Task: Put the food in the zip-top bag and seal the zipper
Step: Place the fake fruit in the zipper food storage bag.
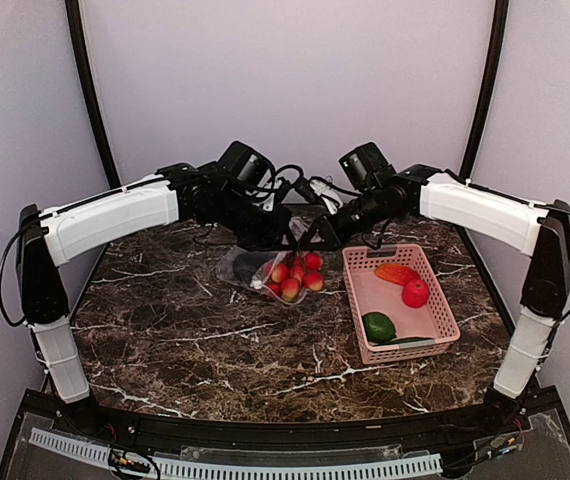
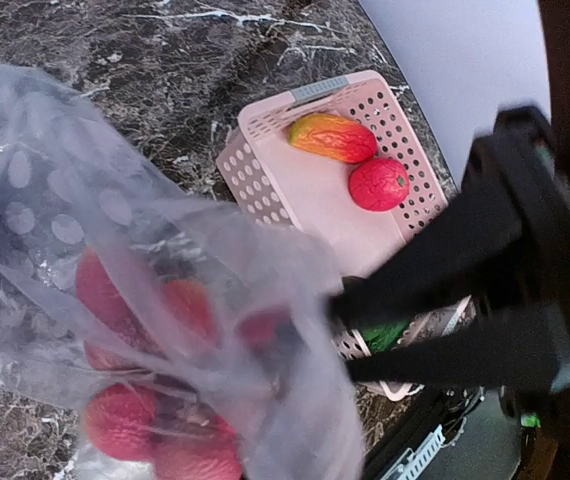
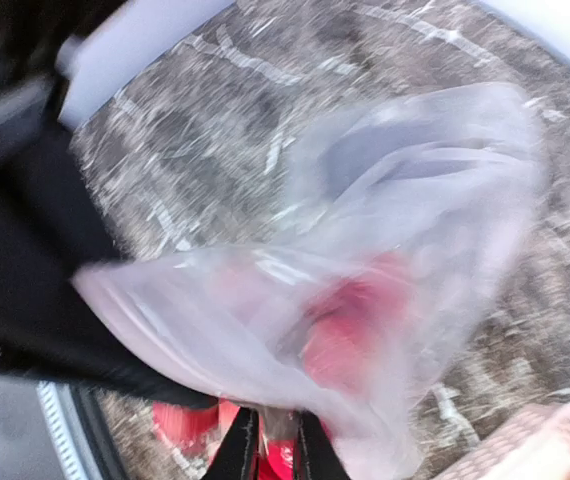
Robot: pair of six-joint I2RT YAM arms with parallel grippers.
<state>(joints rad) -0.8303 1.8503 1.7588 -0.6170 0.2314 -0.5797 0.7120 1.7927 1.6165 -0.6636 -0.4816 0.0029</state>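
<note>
Both arms reach inward, elbows out, meeting over the zip-top bag (image 1: 248, 266) of red food (image 1: 296, 275) on the surface (image 1: 175, 335) beside the basket (image 1: 446, 305); the right end effector is slightly open and not gripping, while whether the left end effector grips cannot be told

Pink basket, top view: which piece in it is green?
The round green piece at the near-left corner of the basket. The orange-red oval and the red ball sit toward its far end; neither is green.
</note>
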